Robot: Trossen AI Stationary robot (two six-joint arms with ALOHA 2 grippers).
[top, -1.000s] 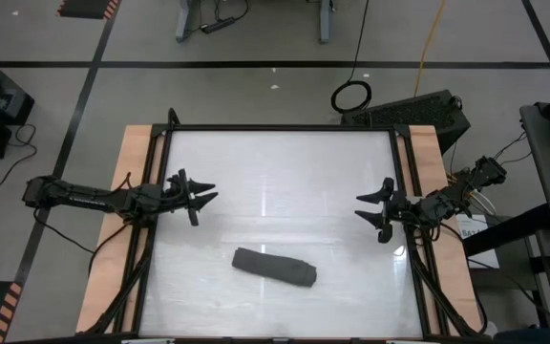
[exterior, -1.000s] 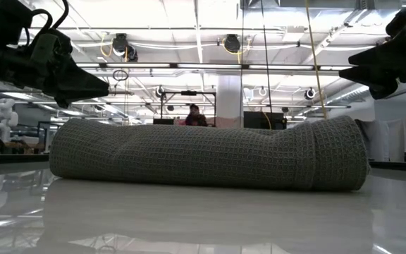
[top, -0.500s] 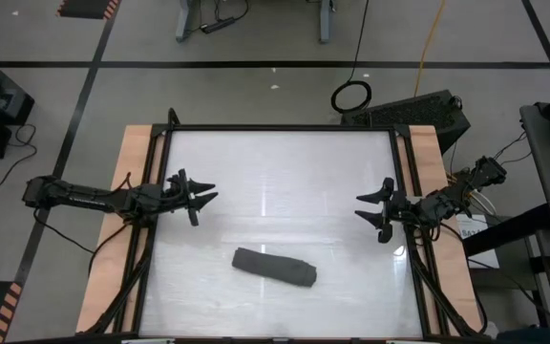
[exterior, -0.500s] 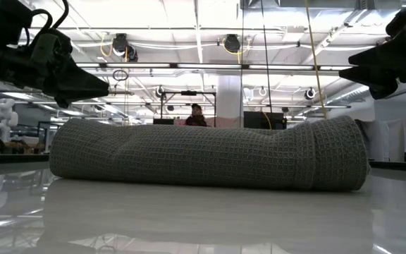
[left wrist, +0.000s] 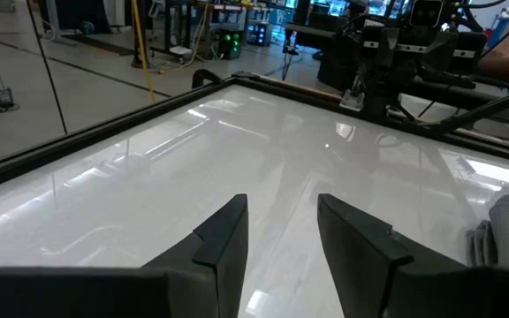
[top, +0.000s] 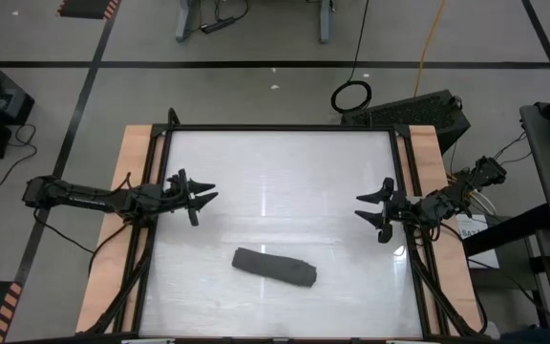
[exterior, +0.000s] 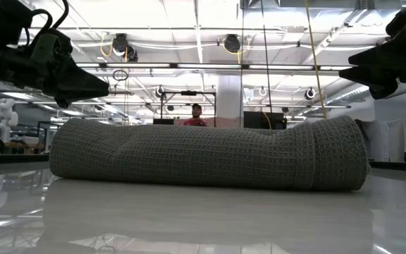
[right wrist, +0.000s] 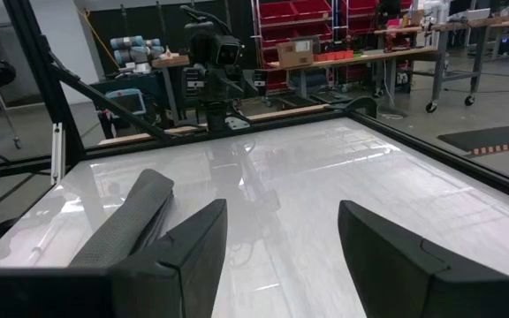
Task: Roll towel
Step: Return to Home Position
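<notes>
On table: 1 rolled towel

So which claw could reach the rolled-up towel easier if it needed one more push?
Probably the left claw, only just. Both hang open and empty; the towel lies slightly closer to it than to the right claw.

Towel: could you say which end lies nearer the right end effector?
The towel end lower-right in the high view; the other points toward the left end effector.
</notes>
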